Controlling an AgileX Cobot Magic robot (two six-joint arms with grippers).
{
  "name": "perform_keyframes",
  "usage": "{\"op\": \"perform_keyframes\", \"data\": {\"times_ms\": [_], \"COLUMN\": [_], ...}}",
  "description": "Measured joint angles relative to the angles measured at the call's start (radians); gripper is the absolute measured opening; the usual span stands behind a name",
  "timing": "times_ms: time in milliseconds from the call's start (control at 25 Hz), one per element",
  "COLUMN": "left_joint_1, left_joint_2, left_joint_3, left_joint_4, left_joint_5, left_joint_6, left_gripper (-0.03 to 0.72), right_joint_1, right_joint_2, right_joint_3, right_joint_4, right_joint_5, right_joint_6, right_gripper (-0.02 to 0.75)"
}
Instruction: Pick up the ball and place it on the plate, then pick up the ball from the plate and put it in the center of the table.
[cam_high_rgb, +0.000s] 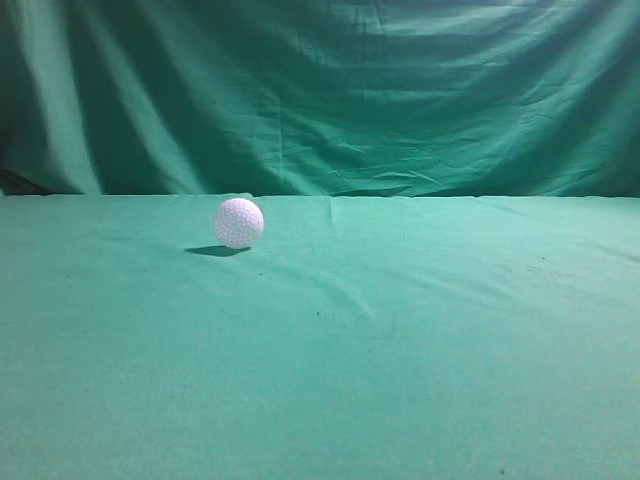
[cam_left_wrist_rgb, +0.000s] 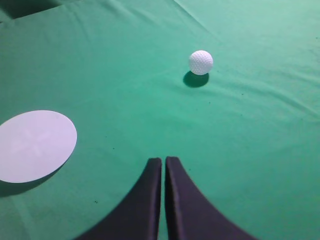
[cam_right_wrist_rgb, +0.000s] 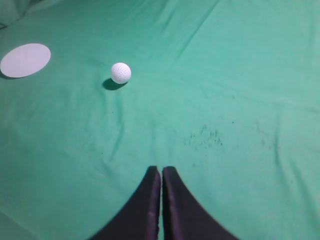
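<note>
Exterior: I see the ball (cam_high_rgb: 238, 222) alone on the table (cam_high_rgb: 400, 350), left of centre; no arm in view.
Left wrist: left gripper (cam_left_wrist_rgb: 163, 162) pressed together; ball at 1 o'clock, plate (cam_left_wrist_rgb: 35, 145) at 9.
Right wrist: right gripper (cam_right_wrist_rgb: 161, 171) pressed together; ball (cam_right_wrist_rgb: 120, 72) at 11 o'clock. Risk: a glancing touch could roll the ball off.
</note>
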Motion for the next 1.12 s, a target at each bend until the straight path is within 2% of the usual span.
{"op": "perform_keyframes", "data": {"times_ms": [680,880,1000,1120], "left_joint_1": [0.0,0.0,0.0,0.0], "left_joint_2": [0.0,0.0,0.0,0.0], "left_joint_3": [0.0,0.0,0.0,0.0], "left_joint_4": [0.0,0.0,0.0,0.0], "left_joint_5": [0.014,0.018,0.018,0.018], "left_joint_6": [0.002,0.005,0.005,0.005], "left_gripper": [0.0,0.0,0.0,0.0], "right_joint_1": [0.0,-0.001,-0.058,-0.165], "right_joint_2": [0.0,-0.069,-0.13,-0.197], "right_joint_3": [0.002,0.004,0.039,0.132], "right_joint_4": [-0.002,-0.027,-0.039,-0.046], "right_joint_5": [0.038,0.052,0.002,-0.148], "right_joint_6": [-0.002,-0.006,-0.013,-0.016], "right_gripper": [0.0,0.0,0.0,0.0]}}
